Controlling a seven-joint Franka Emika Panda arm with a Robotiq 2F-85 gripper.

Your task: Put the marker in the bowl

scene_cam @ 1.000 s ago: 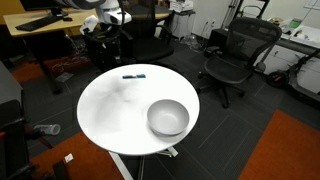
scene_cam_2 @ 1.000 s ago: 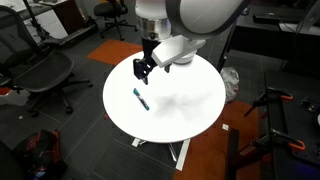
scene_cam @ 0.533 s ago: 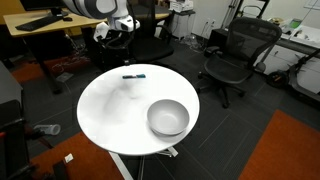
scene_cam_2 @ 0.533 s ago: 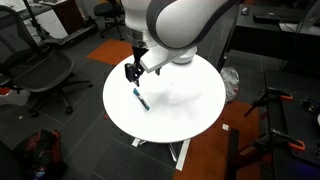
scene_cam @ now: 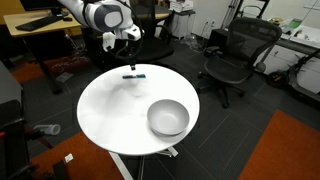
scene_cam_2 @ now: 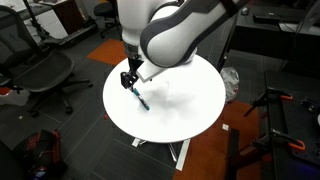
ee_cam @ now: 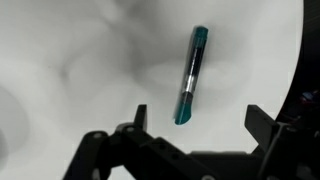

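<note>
The marker, a thin dark stick with teal ends, lies on the round white table near its far edge; it also shows in an exterior view. The silvery-grey bowl stands on the table's near right part, empty. My gripper is open, jaws spread wide, hovering just above the marker, whose lower teal end lies between the fingertips. In both exterior views the gripper hangs over the marker. The arm hides the bowl in an exterior view.
Black office chairs stand around the table. A wooden desk is behind. The table's edge runs close to the marker on the right of the wrist view. An orange carpet patch lies on the floor.
The gripper has moved down and across the table toward the marker and now hangs right over it, still open. Marker and bowl have not moved.
</note>
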